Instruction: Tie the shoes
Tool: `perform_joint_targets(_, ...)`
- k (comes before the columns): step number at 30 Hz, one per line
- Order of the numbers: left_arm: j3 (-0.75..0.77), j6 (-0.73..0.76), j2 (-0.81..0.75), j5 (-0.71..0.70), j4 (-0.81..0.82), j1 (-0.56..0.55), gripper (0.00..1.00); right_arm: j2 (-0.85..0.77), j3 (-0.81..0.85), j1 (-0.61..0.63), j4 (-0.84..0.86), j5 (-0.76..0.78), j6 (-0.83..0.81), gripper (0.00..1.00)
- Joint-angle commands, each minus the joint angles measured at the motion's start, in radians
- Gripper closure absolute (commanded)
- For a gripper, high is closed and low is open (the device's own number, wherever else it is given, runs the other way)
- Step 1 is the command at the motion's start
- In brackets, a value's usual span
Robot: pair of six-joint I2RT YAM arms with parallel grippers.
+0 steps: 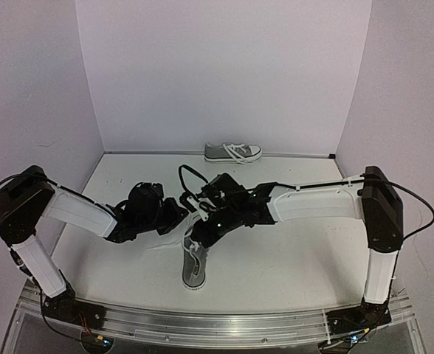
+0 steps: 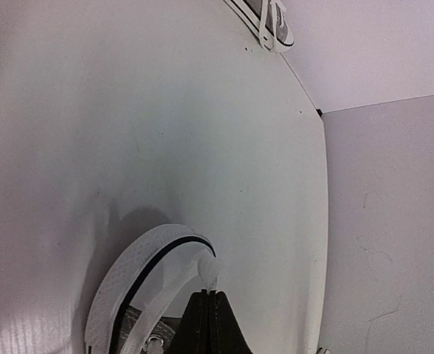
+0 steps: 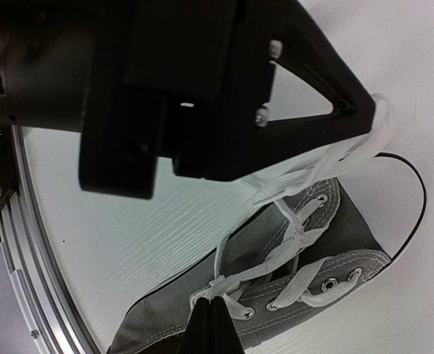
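In the middle of the table, the near shoe lies with its long axis running from the near edge toward the back wall, heel end to the arm bases and toe pointing away. The far shoe sits side-on against that wall, well apart from both arms. Over the near shoe the two arms meet. We see the right gripper clenched, its tips seemingly pinching the laces where they cross between the rows of eyelets. The left gripper is clenched too, with a stretch of the laces caught at its tip just beside the toe cap. So the strand runs along the shoe's length, from the right gripper's pinch toward the toe and up to the left gripper. We judge that this drawn-out line between the two grips is what the coming move turns on, with the right arm the nearer to the eyelets. From overhead, the wrists hide the fingertips and the front half of the shoe. The right wrist view alone gives us the eyelets, the crossing and the left gripper's tip with lace draped over it. The left wrist view gives the toe cap and an edge of the far shoe, but almost none of the lacing.
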Motion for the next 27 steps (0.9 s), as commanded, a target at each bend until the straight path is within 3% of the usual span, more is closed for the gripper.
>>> perform_joint_targets(1,0.023,-0.110,0.060,0.069,0.213,-0.005,1.00,-0.053,-0.018,0.008,0.036,-0.010,-0.020,1.00)
perform_joint_targets(11,0.004,-0.185,0.147,0.100,0.383,-0.018,1.00,-0.071,-0.034,0.008,0.049,-0.003,-0.035,1.00)
perform_joint_targets(15,-0.013,-0.179,0.153,0.153,0.365,-0.023,1.00,-0.079,-0.037,0.008,0.053,0.013,-0.039,1.00)
perform_joint_targets(20,-0.080,-0.130,0.081,0.209,0.284,-0.023,1.00,-0.086,-0.049,0.008,0.053,0.027,-0.037,1.00)
perform_joint_targets(27,-0.070,0.008,-0.119,0.213,0.001,-0.023,1.00,-0.090,-0.064,0.008,0.054,0.028,-0.037,1.00)
